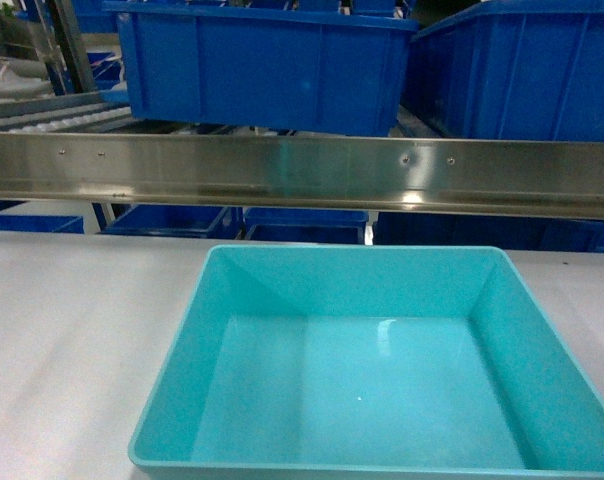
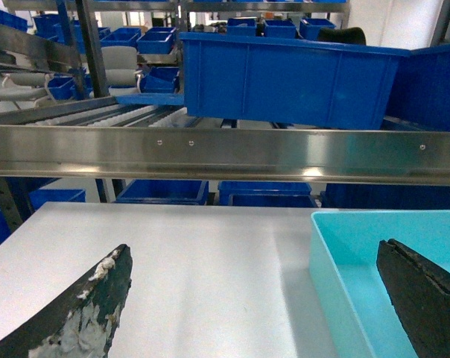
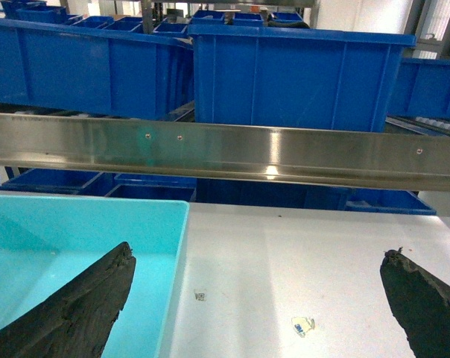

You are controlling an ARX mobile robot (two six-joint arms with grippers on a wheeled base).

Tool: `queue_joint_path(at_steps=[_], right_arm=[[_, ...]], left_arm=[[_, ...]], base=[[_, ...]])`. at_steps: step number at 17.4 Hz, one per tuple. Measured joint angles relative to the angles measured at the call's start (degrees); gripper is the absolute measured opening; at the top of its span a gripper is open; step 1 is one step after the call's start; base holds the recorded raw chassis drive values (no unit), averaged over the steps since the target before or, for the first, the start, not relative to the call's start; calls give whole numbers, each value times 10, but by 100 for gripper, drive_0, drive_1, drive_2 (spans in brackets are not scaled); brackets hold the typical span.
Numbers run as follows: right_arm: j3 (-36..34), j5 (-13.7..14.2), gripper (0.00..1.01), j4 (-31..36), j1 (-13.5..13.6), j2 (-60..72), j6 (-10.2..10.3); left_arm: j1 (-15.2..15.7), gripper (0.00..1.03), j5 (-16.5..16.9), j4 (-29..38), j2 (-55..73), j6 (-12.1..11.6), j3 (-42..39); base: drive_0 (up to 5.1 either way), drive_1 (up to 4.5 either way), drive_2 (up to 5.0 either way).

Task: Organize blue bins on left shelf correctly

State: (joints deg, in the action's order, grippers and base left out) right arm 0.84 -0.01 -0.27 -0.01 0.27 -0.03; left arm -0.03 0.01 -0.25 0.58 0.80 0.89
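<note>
An empty light turquoise blue bin rests on the white table, in front of the left shelf's steel front rail. My left gripper is open, straddling the bin's left wall: one finger hangs over the table, the other over the bin's inside. My right gripper is open too, astride the bin's right wall. Neither finger pair touches the bin. The head view shows no gripper.
Deep dark blue crates stand on the shelf's white rollers behind the rail. More blue crates sit below it. A tape scrap lies on the table right of the bin.
</note>
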Motion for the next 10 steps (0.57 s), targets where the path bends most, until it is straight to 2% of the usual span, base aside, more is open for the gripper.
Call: queue_joint_path(at_steps=[10], right_arm=[[0,0,98,0,0,0,0]], left_arm=[[0,98,0,0,0,0,0]], base=[[0,0,0]])
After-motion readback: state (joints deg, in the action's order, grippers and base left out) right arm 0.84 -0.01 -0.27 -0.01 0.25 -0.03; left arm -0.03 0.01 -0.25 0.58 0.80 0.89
